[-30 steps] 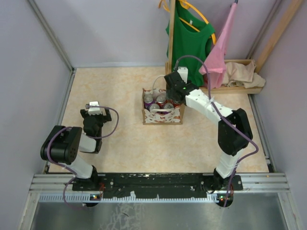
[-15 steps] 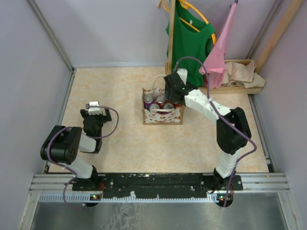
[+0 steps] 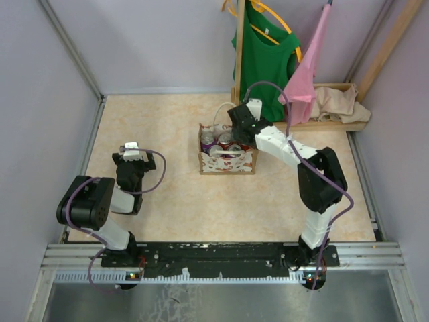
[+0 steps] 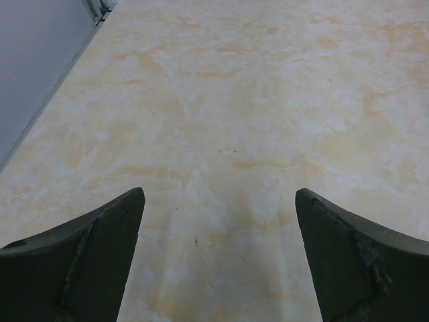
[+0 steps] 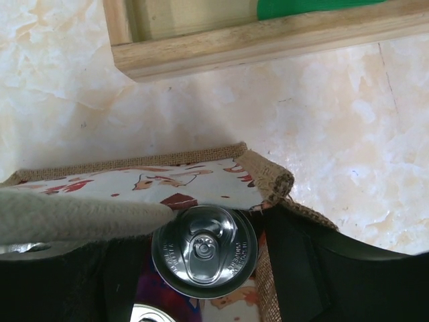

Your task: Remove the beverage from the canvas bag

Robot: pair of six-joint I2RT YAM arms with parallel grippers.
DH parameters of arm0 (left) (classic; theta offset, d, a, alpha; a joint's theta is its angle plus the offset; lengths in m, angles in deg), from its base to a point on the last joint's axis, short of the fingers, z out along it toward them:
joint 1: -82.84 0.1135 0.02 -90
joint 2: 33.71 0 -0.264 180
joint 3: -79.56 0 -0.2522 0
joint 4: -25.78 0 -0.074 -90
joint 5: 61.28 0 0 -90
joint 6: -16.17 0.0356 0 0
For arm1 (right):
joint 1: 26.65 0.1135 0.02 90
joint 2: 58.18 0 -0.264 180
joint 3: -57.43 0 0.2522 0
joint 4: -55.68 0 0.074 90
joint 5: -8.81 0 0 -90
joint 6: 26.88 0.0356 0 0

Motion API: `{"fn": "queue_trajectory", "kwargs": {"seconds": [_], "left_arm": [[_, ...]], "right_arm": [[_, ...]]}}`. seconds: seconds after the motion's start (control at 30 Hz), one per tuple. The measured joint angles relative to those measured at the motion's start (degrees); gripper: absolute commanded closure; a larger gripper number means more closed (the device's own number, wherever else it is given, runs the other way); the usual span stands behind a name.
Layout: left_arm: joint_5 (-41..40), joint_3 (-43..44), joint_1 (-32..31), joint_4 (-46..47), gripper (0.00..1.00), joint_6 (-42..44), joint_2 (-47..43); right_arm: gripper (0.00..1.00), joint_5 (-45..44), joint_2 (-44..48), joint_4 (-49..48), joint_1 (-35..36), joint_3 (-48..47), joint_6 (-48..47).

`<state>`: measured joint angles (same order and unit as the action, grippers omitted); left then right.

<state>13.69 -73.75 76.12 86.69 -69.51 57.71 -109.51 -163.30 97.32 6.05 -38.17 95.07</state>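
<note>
The canvas bag (image 3: 226, 161), cream with red print and white handles, stands mid-table with several purple cans in it. My right gripper (image 3: 242, 131) reaches down into its far right corner. In the right wrist view a beverage can (image 5: 204, 249) with a silver top sits between the two dark fingers (image 5: 335, 275), which lie close against its sides. A strip of the bag's burlap edge (image 5: 265, 282) lies by the right finger. A white handle (image 5: 80, 218) crosses the left finger. My left gripper (image 3: 131, 151) (image 4: 220, 194) rests open over bare table, far left of the bag.
A wooden rack base (image 3: 322, 124) (image 5: 255, 40) stands just behind and right of the bag, holding a green shirt (image 3: 267, 60), a pink garment (image 3: 305, 80) and a plain beige cloth (image 3: 338, 104). Enclosure walls ring the table.
My right gripper has moved slightly down at the bag's far right corner, with the elbow drawn in. The left arm has not moved.
</note>
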Motion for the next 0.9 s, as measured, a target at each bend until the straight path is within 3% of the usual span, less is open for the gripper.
{"fn": "queue_trajectory", "kwargs": {"seconds": [0.2,0.33,0.47,0.6,0.9], "left_arm": [[0.00,0.00,0.00,0.00,0.00,0.00,0.00],[0.00,0.00,0.00,0.00,0.00,0.00,0.00],[0.00,0.00,0.00,0.00,0.00,0.00,0.00],[-0.02,0.00,0.00,0.00,0.00,-0.02,0.00],[0.00,0.00,0.00,0.00,0.00,0.00,0.00]], "right_arm": [[0.29,-0.11,-1.81,0.37,0.02,-0.46,0.55],[0.31,0.13,-3.72,0.66,0.07,-0.46,0.85],[0.55,-0.09,-3.91,0.70,0.13,-0.44,1.11],[1.00,-0.39,-3.87,0.63,0.26,-0.39,1.27],[1.00,-2.29,-3.52,0.66,1.40,-0.46,-1.38]]}}
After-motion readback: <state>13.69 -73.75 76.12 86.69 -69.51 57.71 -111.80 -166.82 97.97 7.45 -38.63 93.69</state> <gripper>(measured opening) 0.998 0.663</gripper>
